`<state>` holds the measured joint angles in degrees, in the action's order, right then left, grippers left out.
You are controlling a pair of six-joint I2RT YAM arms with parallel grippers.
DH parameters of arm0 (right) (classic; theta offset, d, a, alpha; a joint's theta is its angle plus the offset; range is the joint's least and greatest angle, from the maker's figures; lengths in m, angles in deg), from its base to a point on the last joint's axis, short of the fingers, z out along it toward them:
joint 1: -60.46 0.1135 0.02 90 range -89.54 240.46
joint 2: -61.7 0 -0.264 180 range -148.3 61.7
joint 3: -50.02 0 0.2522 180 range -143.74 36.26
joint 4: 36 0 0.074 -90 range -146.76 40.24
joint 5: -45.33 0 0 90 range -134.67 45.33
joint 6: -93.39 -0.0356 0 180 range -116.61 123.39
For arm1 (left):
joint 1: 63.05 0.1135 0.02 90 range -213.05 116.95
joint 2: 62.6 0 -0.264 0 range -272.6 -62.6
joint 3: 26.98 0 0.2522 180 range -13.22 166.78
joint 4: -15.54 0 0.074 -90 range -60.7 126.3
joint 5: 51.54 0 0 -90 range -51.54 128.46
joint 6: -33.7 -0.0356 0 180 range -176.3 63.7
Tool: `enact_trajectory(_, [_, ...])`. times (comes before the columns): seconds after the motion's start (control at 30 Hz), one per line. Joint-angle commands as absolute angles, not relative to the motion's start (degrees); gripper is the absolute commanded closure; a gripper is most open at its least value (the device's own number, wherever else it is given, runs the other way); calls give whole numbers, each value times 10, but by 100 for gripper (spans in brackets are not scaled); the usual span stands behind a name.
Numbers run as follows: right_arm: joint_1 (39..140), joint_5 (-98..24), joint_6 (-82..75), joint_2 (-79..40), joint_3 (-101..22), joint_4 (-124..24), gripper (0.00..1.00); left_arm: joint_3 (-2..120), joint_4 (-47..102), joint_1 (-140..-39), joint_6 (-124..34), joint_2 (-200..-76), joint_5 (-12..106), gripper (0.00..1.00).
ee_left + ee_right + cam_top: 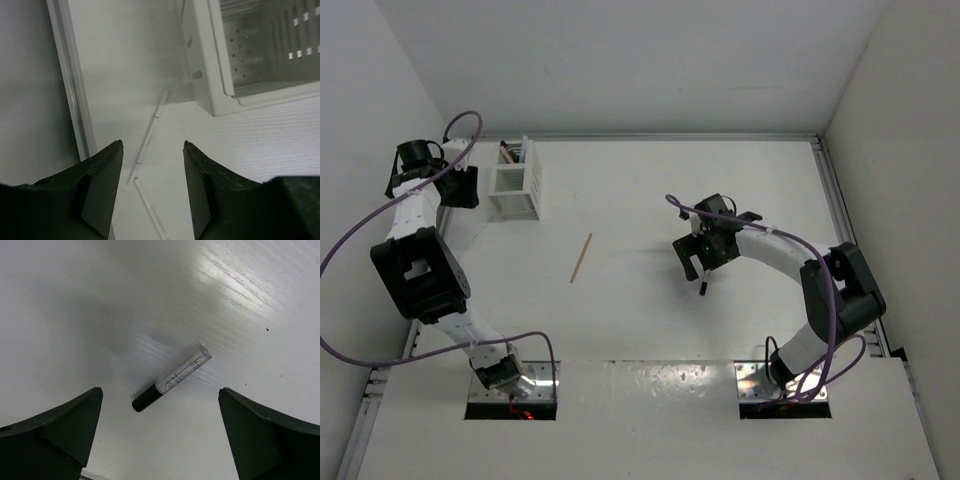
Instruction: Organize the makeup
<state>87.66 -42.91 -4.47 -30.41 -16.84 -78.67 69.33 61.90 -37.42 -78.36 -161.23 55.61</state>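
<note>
Two slim white sticks lie on the table in the left wrist view, one [150, 131] slanting toward the white slatted holder [220, 75], the other [148, 204] nearer me. My left gripper [152, 145] is open and empty above them; in the top view it [458, 187] hovers left of the holder [515, 182]. A tan wooden stick [581, 258] lies mid-table. A clear tube with a black cap [172, 377] lies on the table below my open, empty right gripper [160, 390], which the top view shows right of centre [701, 268]. Dark sticks [509, 153] stand in the holder.
A raised rail [75, 90] runs along the table's left edge beside the white sticks, with the grey wall just beyond. Another rail [840, 220] borders the right side. The arm bases sit at the near edge.
</note>
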Motion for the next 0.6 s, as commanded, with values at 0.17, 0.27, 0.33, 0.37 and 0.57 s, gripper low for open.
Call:
enact_trajectory(0.17, [883,-423,-46,-305,-191,-808,0,704,618,-359,-820,-1718,579,37])
enact_trajectory(0.27, [882,-427,-46,-309,-201,-816,0,704,600,-359,-815,-1759,564,37])
enact_trajectory(0.33, [882,-431,-44,-311,-204,-825,0,704,592,-359,-815,-1764,557,37])
enact_trajectory(0.37, [884,-432,-44,-310,-208,-825,0,704,586,-359,-815,-1773,552,39])
enact_trajectory(0.57, [889,-436,-46,-320,-218,-836,0,704,562,-354,-810,-1802,530,47])
